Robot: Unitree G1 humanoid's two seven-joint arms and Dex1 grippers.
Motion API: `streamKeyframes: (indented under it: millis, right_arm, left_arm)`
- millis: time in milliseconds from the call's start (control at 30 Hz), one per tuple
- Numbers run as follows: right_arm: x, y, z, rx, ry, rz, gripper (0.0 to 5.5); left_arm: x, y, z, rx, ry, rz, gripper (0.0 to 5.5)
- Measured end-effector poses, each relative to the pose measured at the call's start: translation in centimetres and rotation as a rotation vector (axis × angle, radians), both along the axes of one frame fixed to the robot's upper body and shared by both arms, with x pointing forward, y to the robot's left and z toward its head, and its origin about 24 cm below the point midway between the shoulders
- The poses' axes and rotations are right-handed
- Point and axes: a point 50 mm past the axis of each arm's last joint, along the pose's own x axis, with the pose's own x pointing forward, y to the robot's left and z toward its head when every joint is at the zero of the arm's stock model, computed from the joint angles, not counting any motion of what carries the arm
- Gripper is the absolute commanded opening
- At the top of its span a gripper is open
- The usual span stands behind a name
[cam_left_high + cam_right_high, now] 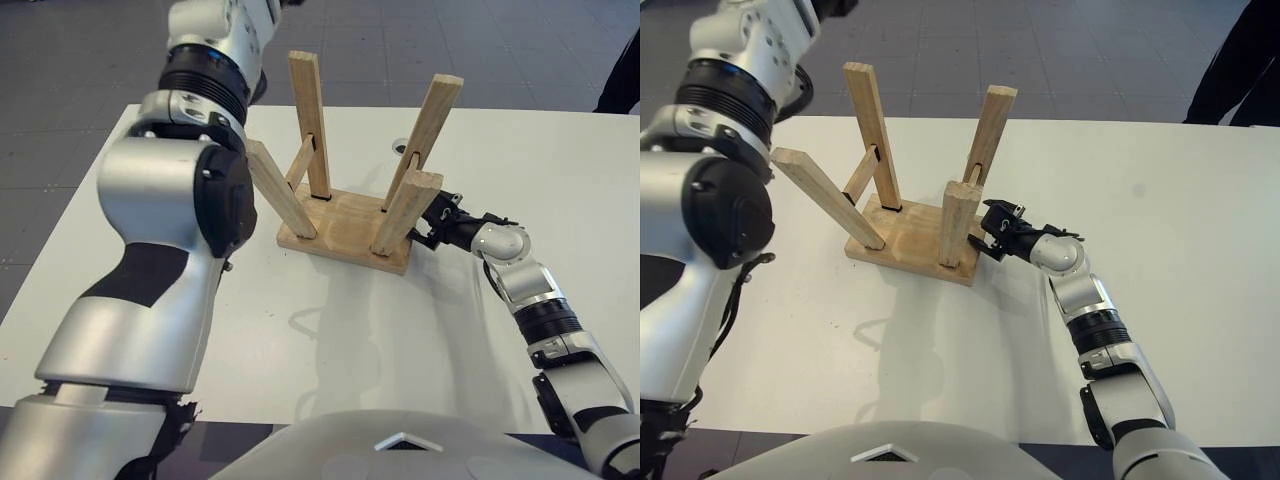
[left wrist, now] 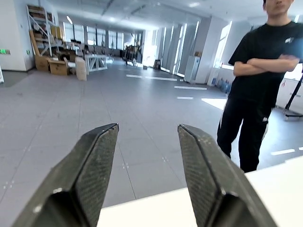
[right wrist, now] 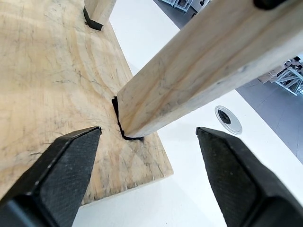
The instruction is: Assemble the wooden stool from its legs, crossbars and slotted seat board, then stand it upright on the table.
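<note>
On the white table [image 1: 300, 340] the pale wooden slotted seat board [image 1: 345, 225] lies flat with four square wooden legs [image 1: 312, 120] jutting up, the right gripper [image 3: 147, 142] spread wide with the corner leg [image 3: 203, 61] just ahead between its jaws, untouched, while the left gripper [image 2: 147, 137] hangs released, facing the grey hall floor [image 2: 142, 104].

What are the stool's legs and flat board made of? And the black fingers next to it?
The legs and seat board look like pale bare wood: grain lines show, with no paint or shine. The right gripper's fingers look like matte black plastic or rubber with a fine textured surface; I can't tell which.
</note>
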Motion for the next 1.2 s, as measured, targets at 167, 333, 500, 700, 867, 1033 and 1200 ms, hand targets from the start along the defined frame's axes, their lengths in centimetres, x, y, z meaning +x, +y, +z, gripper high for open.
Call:
streamKeyframes:
  millis: [167,333,500,700,867,1033,1200]
  right_arm:
    - [-0.1,0.1,-0.2,-0.003,-0.003,-0.009,3.71]
    - [-0.3,0.2,-0.2,0.003,-0.01,-0.019,3.71]
    - [-0.9,0.6,-0.5,0.018,0.0,-0.023,3.71]
    - [-1.0,0.6,-0.3,0.023,-0.004,-0.029,3.71]
    - [-0.9,0.6,-0.1,0.022,-0.007,-0.017,3.71]
    - [-1.0,0.6,-0.2,0.022,0.0,-0.018,3.71]
    - [-1.2,0.6,-0.2,0.02,0.007,-0.024,3.71]
  left_arm:
    - [-0.6,-0.2,3.5,0.017,-0.131,0.021,2.33]
    - [0.3,-1.2,-7.6,0.173,0.257,0.023,2.33]
    - [-0.1,0.1,-10.9,0.246,0.419,0.071,2.33]
    - [0.0,0.6,-10.2,0.16,0.401,0.057,2.33]
    - [0.1,-0.5,-6.8,0.092,0.3,-0.059,2.33]
    - [-0.2,0.7,0.1,0.049,0.062,-0.067,2.33]
    - [-1.3,6.4,2.4,0.075,-0.074,-0.044,2.33]
